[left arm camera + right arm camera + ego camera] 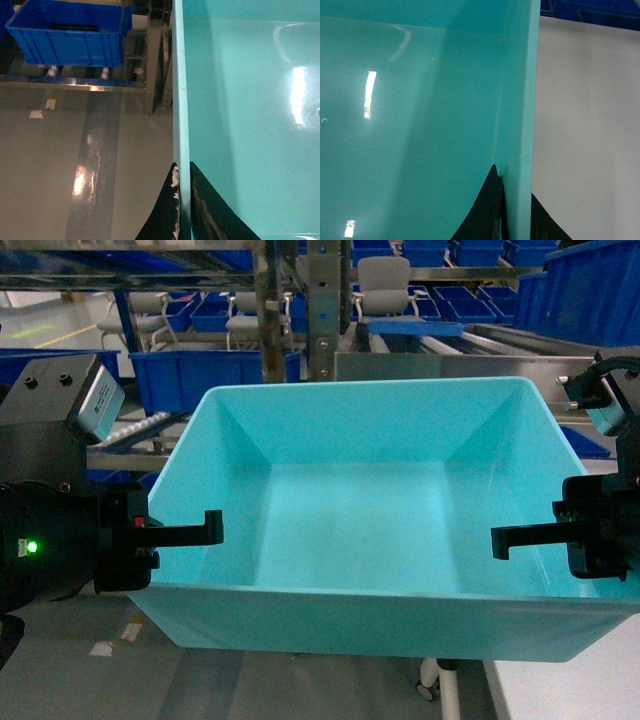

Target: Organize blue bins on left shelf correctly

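Floor first, at the far left of my left wrist feed: grey polished concrete (75, 165) with a dark blue ribbed bin (67, 32) sitting low on a rack beyond it. My left gripper (190, 532) comes next. In the head view one black finger hooks over the left wall of the turquoise bin (350, 520), and the wrist feed shows the two pads (167, 210) pinched tight on either side of that thin rim, so it is clamped on the bin.

The bin fills the middle of my head view, open top up, empty inside, held between both arms with floor visible under its near edge. Behind it I see the steel shelf (320, 310), its uprights and bars carrying more dark blue bins (215, 375).

On the right, my right gripper (530, 536) mirrors the left: a black finger reaches in over the right wall, and the right wrist feed shows both pads (490, 210) squeezing the rim between them. A white tabletop (590, 125) lies just beyond that wall.
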